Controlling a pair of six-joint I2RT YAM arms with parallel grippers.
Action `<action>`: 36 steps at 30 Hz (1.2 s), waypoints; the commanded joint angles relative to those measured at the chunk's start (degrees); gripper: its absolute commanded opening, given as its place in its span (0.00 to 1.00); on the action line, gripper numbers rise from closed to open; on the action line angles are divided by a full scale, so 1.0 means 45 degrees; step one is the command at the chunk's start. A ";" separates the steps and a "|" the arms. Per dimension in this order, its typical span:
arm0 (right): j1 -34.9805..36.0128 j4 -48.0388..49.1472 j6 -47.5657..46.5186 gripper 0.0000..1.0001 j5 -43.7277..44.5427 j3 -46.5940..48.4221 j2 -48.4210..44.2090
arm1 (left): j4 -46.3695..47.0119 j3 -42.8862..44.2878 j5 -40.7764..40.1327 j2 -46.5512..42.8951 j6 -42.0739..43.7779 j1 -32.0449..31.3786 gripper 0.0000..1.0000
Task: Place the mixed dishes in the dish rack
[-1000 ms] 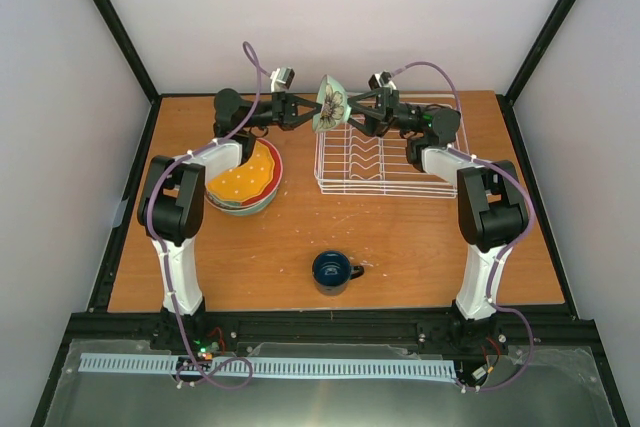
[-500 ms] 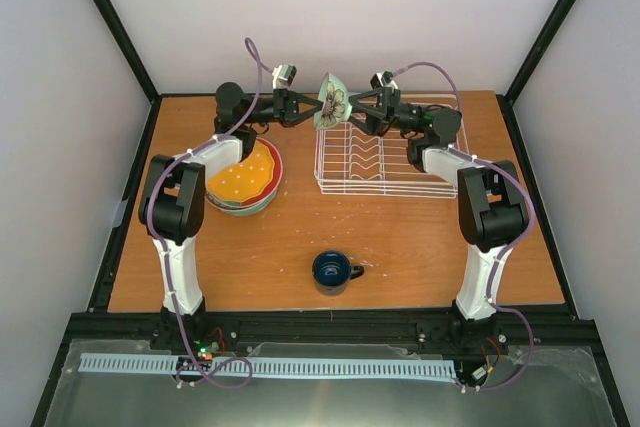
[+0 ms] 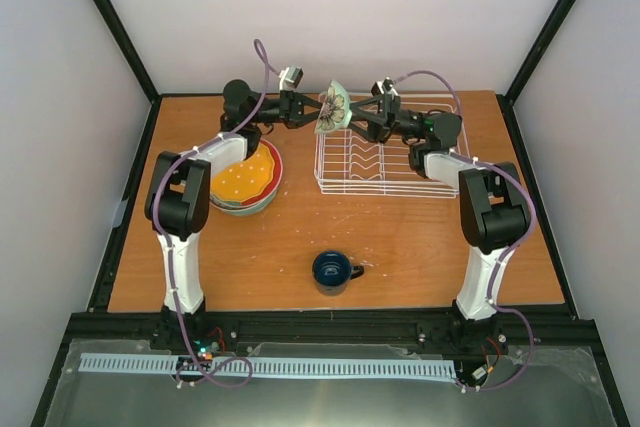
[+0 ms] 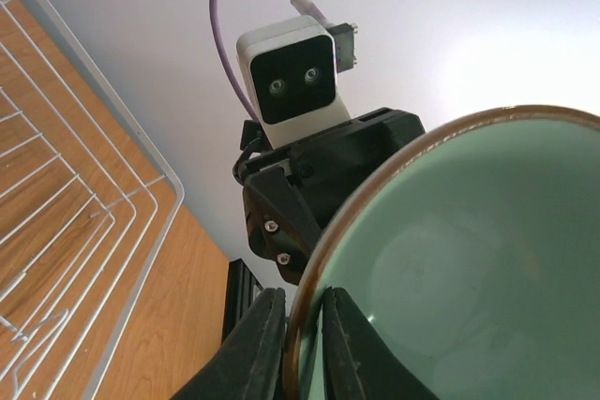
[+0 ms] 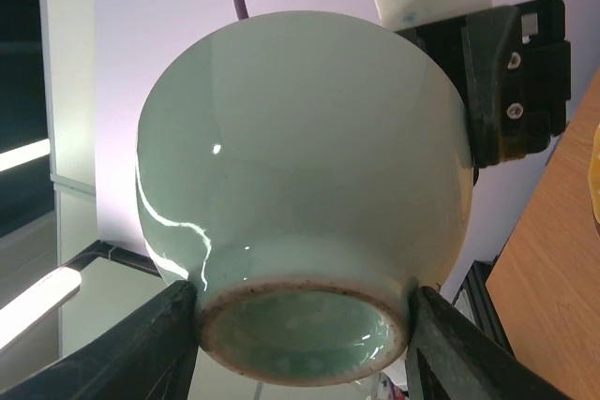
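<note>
Pale green, the small bowl (image 3: 332, 108) is hanging tilted in the air above the far left corner of the white wire dish rack (image 3: 380, 190). The left claw (image 4: 302, 304) is pinching the bowl's brown rim, one finger inside and one outside. The right claw (image 5: 305, 318) is gripping the foot ring, part open, with its fingers pressing both sides. The dark blue mug (image 3: 331, 270) is sitting upright on the table (image 3: 420, 247), near centre.

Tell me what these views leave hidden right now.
Top external: the left arm covers part of the dish stack; its piece count is unclear.
Right wrist: the green bowl fills the frame, hiding the dish rack.
Left wrist: frame edges cut off the bowl's right side.
Top external: mug interior too small to read.
</note>
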 commanded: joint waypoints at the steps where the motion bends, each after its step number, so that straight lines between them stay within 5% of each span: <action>1: -0.0329 0.0205 0.0951 0.03 -0.0394 -0.0456 -0.1006 | -0.0269 0.0954 -0.0351 0.0419 0.0501 -0.0064 0.14; 13: -0.1586 -0.2785 -0.1933 0.03 -0.0525 -0.1725 -0.1846 | -0.0848 0.1595 -0.0163 0.0916 0.0704 -0.0065 0.14; 17: -0.2037 -0.5476 -0.3834 0.03 -0.0652 -0.1719 -0.2225 | -0.0968 0.1682 -0.0128 0.1006 0.0740 -0.0055 0.14; 20: -0.2495 -1.0279 -0.7325 0.03 -0.0622 -0.1225 -0.2794 | -0.1270 0.1787 -0.0089 0.1070 0.0936 -0.0064 0.14; 23: -0.2821 -2.0609 -1.5643 0.03 0.0077 0.1487 -0.2944 | -0.1783 0.2014 0.0017 0.1181 0.1251 -0.0065 0.14; 25: -0.2943 -2.5028 -1.8620 0.03 0.0619 0.3506 -0.2374 | -0.2258 0.2225 0.0092 0.1260 0.1571 -0.0063 0.14; 32: -0.3284 -2.8376 -2.0590 0.03 0.3072 0.5580 -0.2074 | -0.5841 0.3709 0.0349 0.1406 0.4094 0.0169 0.13; 36: -0.3282 -3.0796 -2.1939 0.03 0.5322 0.6500 -0.2122 | -1.2354 0.5824 -0.0223 0.1513 0.8760 0.0572 0.13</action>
